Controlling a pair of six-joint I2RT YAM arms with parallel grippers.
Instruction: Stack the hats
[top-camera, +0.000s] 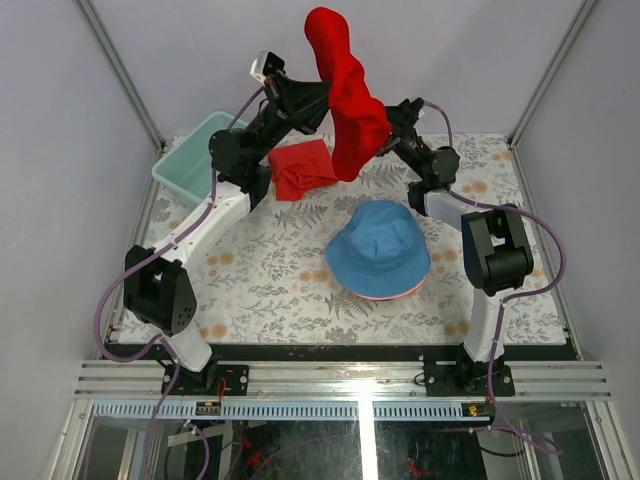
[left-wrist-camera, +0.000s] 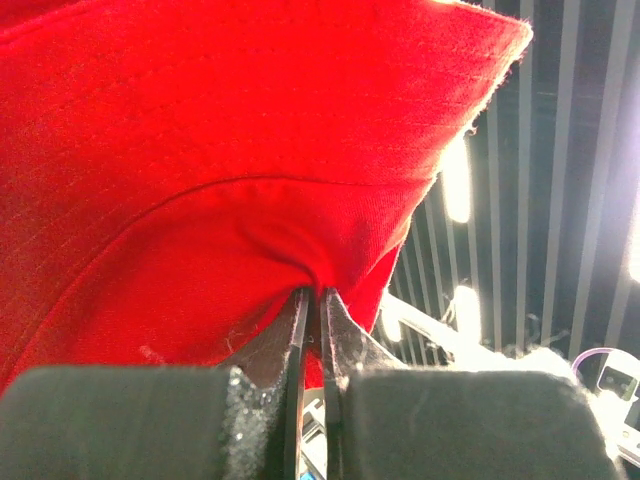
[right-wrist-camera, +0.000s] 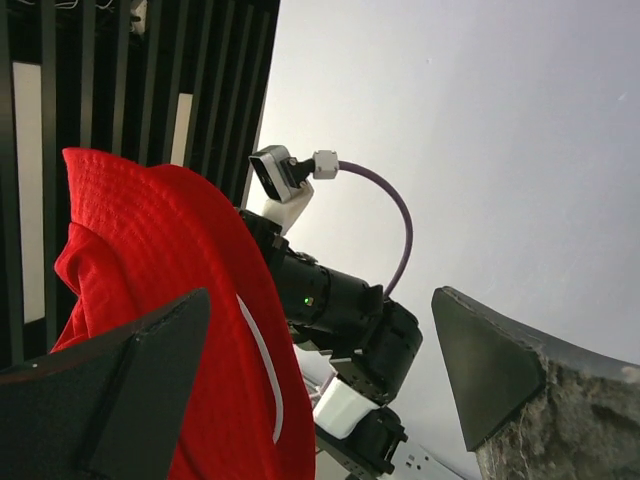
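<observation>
The red hat (top-camera: 345, 90) hangs high above the back of the table, stretched long. My left gripper (top-camera: 322, 100) is shut on its fabric; in the left wrist view the two fingers pinch a fold of the red hat (left-wrist-camera: 200, 150) at my left gripper (left-wrist-camera: 312, 292). My right gripper (top-camera: 385, 130) is open at the hat's lower end; in the right wrist view (right-wrist-camera: 320, 300) the red hat (right-wrist-camera: 150, 250) lies against its left finger (right-wrist-camera: 130, 390). The blue hat (top-camera: 378, 248) sits on the table over the pink hat, whose brim (top-camera: 388, 296) peeks out. The orange hat is hidden.
A folded red cloth (top-camera: 302, 168) lies at the back, under the raised hat. A teal bin (top-camera: 195, 160) stands at the back left corner. The floral tablecloth (top-camera: 260, 270) covers the table. Grey walls close in the sides.
</observation>
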